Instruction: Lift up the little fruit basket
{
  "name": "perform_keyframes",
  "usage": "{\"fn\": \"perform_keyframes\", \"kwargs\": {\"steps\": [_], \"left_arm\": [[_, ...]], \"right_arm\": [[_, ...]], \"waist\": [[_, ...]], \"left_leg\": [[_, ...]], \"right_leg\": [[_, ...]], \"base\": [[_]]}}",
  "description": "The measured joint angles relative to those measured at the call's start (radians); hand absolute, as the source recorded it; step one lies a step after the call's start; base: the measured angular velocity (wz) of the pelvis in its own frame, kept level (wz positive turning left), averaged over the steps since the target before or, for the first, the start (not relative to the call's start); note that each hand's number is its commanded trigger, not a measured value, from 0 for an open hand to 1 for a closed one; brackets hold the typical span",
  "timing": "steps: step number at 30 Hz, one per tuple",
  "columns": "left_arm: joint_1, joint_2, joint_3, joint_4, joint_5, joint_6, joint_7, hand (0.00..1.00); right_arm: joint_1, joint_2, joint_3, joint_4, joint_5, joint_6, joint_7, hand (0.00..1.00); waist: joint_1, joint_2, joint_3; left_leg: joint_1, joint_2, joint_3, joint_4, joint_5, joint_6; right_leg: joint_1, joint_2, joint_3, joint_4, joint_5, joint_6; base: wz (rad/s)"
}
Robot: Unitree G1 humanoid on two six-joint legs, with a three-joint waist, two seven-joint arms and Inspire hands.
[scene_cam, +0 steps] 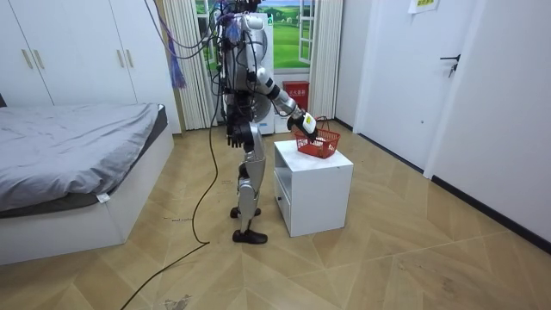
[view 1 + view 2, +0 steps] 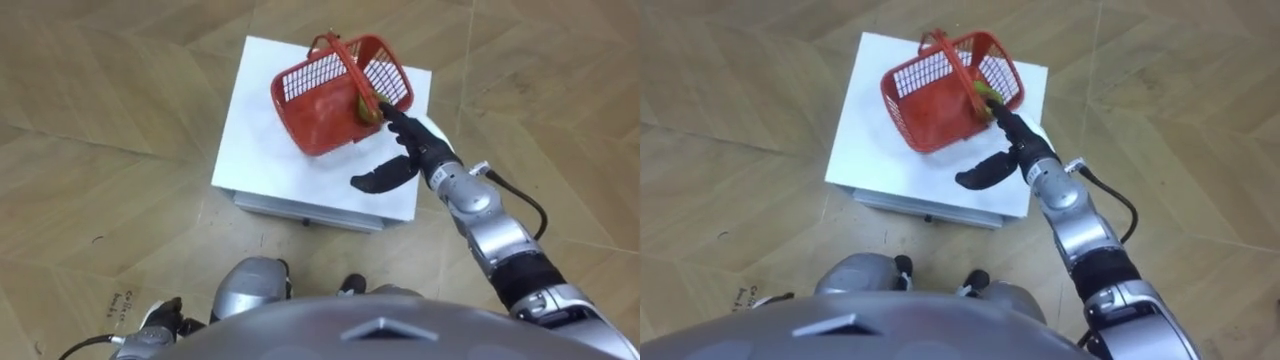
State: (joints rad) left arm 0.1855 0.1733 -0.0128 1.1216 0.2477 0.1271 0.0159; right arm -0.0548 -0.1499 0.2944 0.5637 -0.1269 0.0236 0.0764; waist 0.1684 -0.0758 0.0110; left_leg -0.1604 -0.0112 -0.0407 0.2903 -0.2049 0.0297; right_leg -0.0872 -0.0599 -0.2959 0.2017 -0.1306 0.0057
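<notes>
Toward the upper middle of the left eye view, the red fruit basket (image 2: 325, 110) is sitting on a white cabinet (image 2: 260, 150), its arched handle (image 2: 347, 64) crossing over the top and a yellow-green fruit (image 2: 366, 108) lying against its right-hand wall. It is looking like thin, stiff plastic mesh, probably light and a little slippery, so the handle's middle is likely offering the surest hold. Just right of the basket, the right hand (image 2: 418, 150) is reaching in with fingers straight and thumb spread, grasping nothing, fingertips at the rim by the handle's foot. At the lower left corner, the left hand (image 2: 162, 318) is hanging loose-fingered and idle. Herringbone wood floor (image 2: 90, 150) is surrounding the cabinet, and a bed (image 1: 69, 146) is standing at the room view's left.
</notes>
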Motion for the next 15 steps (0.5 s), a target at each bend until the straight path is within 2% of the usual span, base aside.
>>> {"fn": "perform_keyframes", "kwargs": {"steps": [5,7,12,15], "left_arm": [[0.000,-0.001,0.000,-0.004,0.011,0.004,-0.003,0.00],[0.004,-0.002,0.001,-0.004,0.008,0.004,-0.004,0.00],[0.005,-0.003,-0.001,0.011,-0.001,-0.007,0.008,0.00],[0.004,-0.005,0.000,0.022,-0.002,-0.011,0.031,0.00]], "right_arm": [[0.000,-0.001,-0.001,-0.024,0.002,0.002,0.000,0.00],[0.000,-0.002,-0.004,-0.054,0.004,0.002,-0.003,0.00],[0.009,-0.003,-0.003,-0.187,0.006,-0.002,-0.058,0.00],[0.026,-0.003,-0.004,-0.230,0.004,-0.017,-0.102,0.00]], "waist": [[-0.003,-0.006,0.0003],[-0.004,-0.009,-0.0015],[-0.013,-0.014,-0.0008],[-0.028,-0.014,-0.0010]], "left_leg": [[0.004,0.001,0.002,-0.002,0.000,0.000],[0.012,0.002,0.013,-0.007,0.000,0.001],[0.044,0.011,0.038,-0.016,-0.004,0.005],[0.057,0.014,0.049,-0.016,-0.009,0.006]], "right_leg": [[0.002,0.000,0.001,0.001,0.000,0.000],[0.004,0.001,0.020,0.002,0.000,0.000],[0.019,0.003,0.046,0.004,0.000,0.000],[0.026,0.006,0.054,0.004,0.000,0.001]], "base": [[-0.01],[-0.11],[-0.15],[-0.12]]}}
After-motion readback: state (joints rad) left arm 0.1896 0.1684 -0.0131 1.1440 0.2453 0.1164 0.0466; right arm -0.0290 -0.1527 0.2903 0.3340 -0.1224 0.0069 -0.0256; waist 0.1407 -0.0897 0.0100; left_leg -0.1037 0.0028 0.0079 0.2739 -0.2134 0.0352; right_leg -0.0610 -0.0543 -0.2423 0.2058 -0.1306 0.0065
